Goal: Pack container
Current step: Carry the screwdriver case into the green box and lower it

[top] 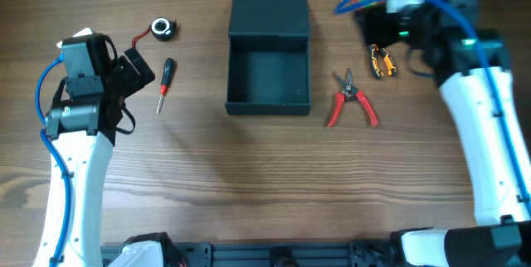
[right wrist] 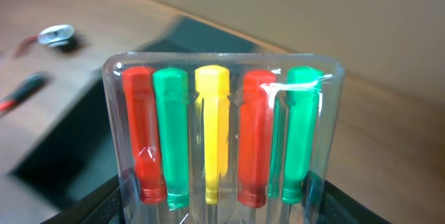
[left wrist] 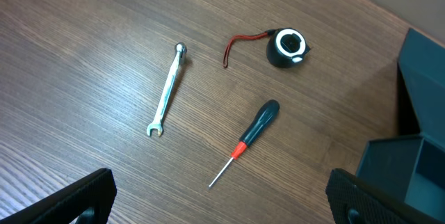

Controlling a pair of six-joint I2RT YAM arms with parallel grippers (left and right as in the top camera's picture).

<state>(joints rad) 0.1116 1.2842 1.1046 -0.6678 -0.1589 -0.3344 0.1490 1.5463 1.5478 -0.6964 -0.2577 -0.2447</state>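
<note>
1. The container [top: 267, 106] sits at the back middle of the table. It is open, its flap lid [top: 270, 6] is folded away behind it, and the cavity looks empty.
2. The right gripper [right wrist: 222, 209] is part-way closed on a screwdriver set [right wrist: 222, 113]: red, green and yellow handles in a clear plastic case. The case is pinched at its lower end and held up off the table, to the right of the container's back corner.
3. The left gripper [left wrist: 219, 196] has its jaws spread fully wide and holds nothing. It hangs over the left side of the table.
4. Below the left gripper lie a small wrench [left wrist: 167, 90], a screwdriver [left wrist: 247, 140] with a black and red handle, and a round black piece [left wrist: 286, 48] with a white ring and a red cord.
5. On the right, red pliers [top: 351, 99] and orange-handled pliers [top: 382, 60] lie on the wood.
6. The step in hand appears to be loading the first item, the screwdriver set.
7. The next move calls for bringing the case over the open cavity, clear of the right wall, lowering it flat and then letting go. Five loose items would remain to pack.
</note>
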